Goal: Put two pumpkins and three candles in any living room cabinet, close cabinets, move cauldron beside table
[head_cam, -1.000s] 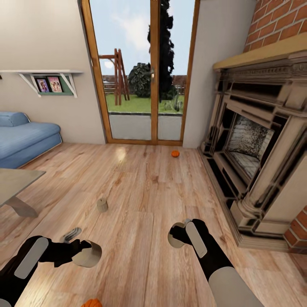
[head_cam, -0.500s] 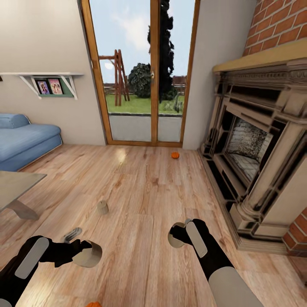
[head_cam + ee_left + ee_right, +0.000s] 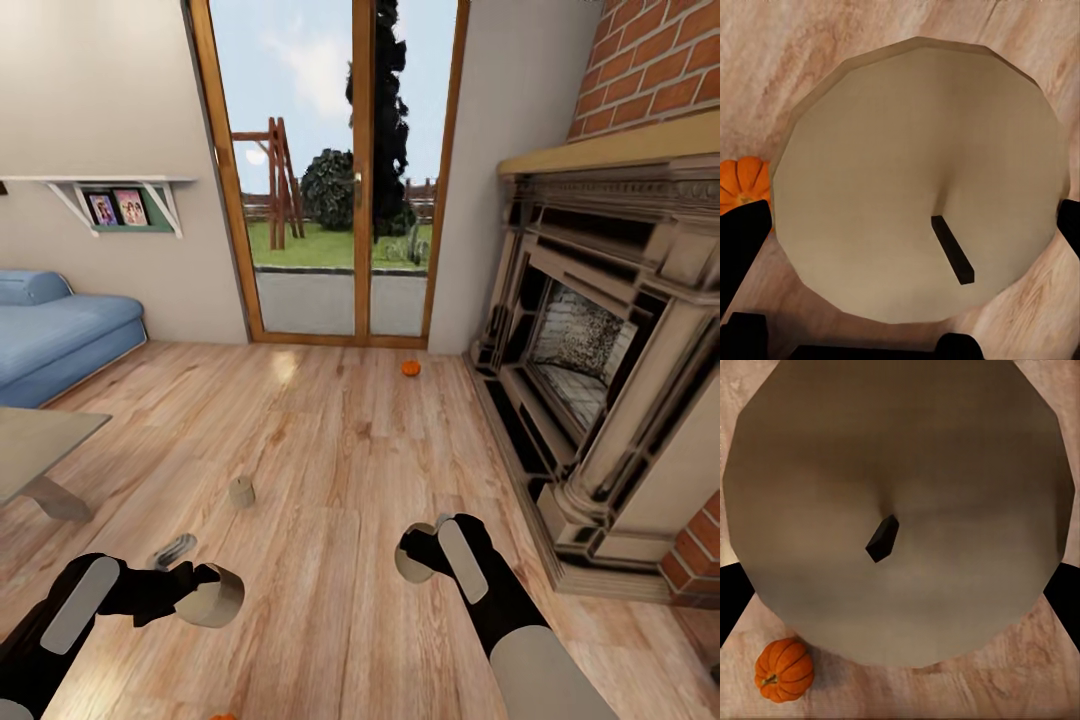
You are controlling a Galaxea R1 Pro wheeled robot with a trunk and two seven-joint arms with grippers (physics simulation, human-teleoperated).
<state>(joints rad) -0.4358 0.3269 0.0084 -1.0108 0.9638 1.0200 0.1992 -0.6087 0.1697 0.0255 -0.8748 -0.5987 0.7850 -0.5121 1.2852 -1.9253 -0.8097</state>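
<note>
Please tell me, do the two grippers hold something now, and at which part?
Yes. The left gripper holds a candle by its round sides, wick end facing its wrist camera. The right gripper holds another candle the same way.

Bright daylight enters through the glass doors (image 3: pixel 330 170), glinting on the wood floor (image 3: pixel 330 450); renders slightly soft.

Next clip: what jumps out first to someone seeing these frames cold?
Each gripper carries a grey-tan candle: the left gripper holds one candle, the right gripper another, low over the wood floor. A third candle stands on the floor ahead, and a pumpkin lies near the glass door, left of the fireplace.
</note>
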